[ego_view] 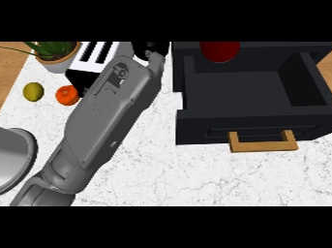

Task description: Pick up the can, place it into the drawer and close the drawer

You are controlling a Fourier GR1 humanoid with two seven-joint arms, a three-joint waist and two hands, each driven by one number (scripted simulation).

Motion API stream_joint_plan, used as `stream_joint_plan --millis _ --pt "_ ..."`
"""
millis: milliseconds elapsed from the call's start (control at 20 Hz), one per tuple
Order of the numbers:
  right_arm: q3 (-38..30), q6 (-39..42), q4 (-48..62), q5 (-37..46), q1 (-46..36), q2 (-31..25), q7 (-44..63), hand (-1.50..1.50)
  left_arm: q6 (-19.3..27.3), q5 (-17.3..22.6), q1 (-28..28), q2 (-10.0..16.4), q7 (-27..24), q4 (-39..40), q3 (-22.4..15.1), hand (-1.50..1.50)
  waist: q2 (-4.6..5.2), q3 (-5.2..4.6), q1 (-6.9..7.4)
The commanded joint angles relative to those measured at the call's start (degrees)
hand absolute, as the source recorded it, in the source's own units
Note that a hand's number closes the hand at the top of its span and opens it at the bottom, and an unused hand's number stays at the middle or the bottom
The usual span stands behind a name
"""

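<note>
The red can (219,51) is held up above the back of the open drawer (197,130) (wooden handle (263,142) on its front). The left hand (154,48) is just outside the drawer's left wall, near the toaster (97,52). Its forearm hides most of it, so I cannot tell whether it is released or clenched.
</note>
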Motion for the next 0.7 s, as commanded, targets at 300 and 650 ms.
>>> stream_joint_plan --millis 300,650 --pt "-0.13 0.04 2.84 0.30 -3.27 -2.05 0.66 -1.50 6.38 12.25 -10.56 -0.01 -5.29 11.29 -8.30 1.50 0.29 0.04 -1.49" --pt "0.60 -0.29 -1.29 -1.15 -1.47 -0.20 2.85 -1.50 4.05 17.75 -11.96 -0.01 -10.23 19.58 -10.24 1.50 0.44 0.03 -1.81"
